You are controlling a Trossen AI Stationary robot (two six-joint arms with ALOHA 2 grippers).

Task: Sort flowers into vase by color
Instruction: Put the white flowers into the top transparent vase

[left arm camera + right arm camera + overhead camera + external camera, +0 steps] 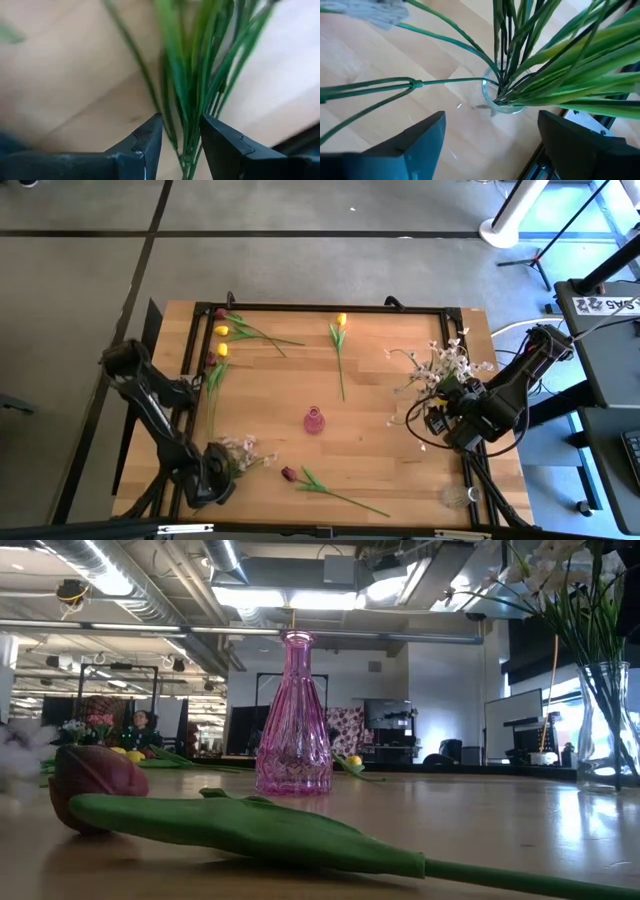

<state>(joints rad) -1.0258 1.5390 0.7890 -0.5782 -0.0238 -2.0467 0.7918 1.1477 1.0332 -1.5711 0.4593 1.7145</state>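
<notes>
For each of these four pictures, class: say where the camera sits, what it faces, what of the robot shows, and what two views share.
High: overhead, straight down on the table; both arms show.
Low: at tabletop height, facing the pink vase and room; part of the right gripper shows.
Left wrist: on the left arm, looking past its fingers at green stems.
Right wrist: past open fingers at a glass vase.
High and low share the pink vase.

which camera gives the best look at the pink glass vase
The low view: the ribbed pink glass bottle vase stands upright in profile, mid-frame and empty. The high view shows it only as a small pink shape from above. Neither wrist view shows it.
</notes>
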